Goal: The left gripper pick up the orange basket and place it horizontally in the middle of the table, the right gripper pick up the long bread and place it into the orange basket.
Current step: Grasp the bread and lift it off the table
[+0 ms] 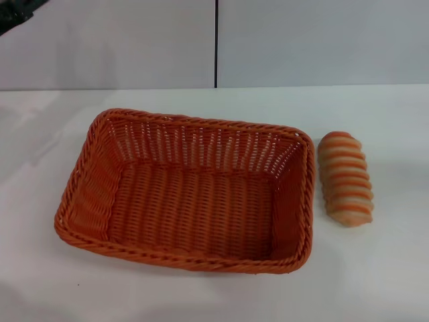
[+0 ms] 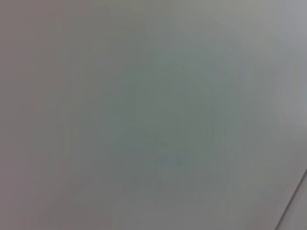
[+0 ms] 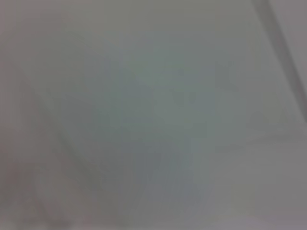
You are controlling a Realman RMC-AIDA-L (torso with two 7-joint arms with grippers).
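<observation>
The orange basket [image 1: 86, 201] lies empty on the white table [image 1: 201, 295], slightly left of the middle, with its long side running left to right and turned a little. The long bread [image 1: 345, 178], tan with orange stripes, lies on the table just right of the basket, a small gap apart from its rim. Neither gripper shows fully in the head view. Both wrist views hold only a blank pale surface, with no fingers and no task object in them.
A pale grey wall with a dark vertical seam [image 1: 216, 43] stands behind the table. A dark shape [image 1: 8, 17] pokes in at the far top left corner. White tabletop surrounds the basket and the bread.
</observation>
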